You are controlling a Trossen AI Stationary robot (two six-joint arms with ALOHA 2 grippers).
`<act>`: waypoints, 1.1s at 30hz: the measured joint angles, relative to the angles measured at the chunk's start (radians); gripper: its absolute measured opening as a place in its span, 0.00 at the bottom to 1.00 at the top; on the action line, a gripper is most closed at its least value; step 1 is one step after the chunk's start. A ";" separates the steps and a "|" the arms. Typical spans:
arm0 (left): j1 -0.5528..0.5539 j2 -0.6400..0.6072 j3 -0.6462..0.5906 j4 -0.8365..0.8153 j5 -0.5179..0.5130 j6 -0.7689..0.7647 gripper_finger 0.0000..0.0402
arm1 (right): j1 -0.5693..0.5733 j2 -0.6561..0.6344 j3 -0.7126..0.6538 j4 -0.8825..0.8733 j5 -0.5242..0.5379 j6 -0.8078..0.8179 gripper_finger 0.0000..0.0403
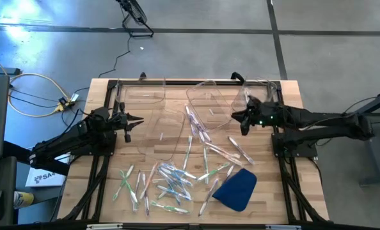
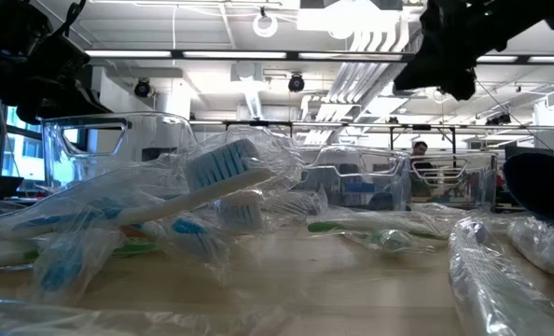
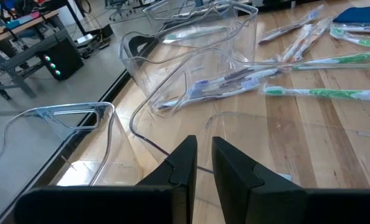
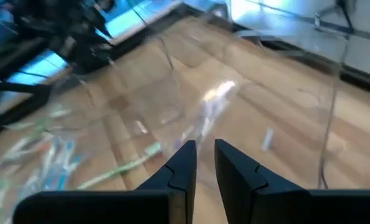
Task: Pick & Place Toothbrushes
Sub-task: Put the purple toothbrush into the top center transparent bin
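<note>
Several toothbrushes in clear wrappers lie flat on the wooden table toward its near edge; they fill the front of the low view. A few more lie in and beside a clear bin at the middle, seen in the left wrist view as toothbrushes. My right gripper hovers above the table at the right of that bin, shut and empty. My left gripper waits at the left side, shut with nothing between its fingers.
More clear bins stand along the far edge, and one lies at mid-table. A blue cloth lies near the right front corner. Bare wood shows between my left gripper and the toothbrush pile.
</note>
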 joint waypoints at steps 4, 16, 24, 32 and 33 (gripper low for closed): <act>0.000 0.000 0.000 0.000 0.000 0.000 0.12 | 0.076 -0.001 0.000 -0.059 0.061 0.113 0.12; 0.000 0.000 0.000 0.000 0.001 0.000 0.12 | 0.221 -0.003 -0.001 -0.247 0.142 0.341 0.12; 0.000 0.000 0.000 0.000 0.001 -0.001 0.12 | 0.274 -0.002 0.005 -0.250 0.167 0.368 0.01; 0.000 0.000 0.000 0.000 0.005 -0.001 0.12 | 0.370 0.007 0.130 -0.204 0.324 0.191 0.01; 0.000 0.000 0.000 0.000 0.005 -0.001 0.12 | 0.381 0.007 0.149 -0.188 0.338 0.159 0.01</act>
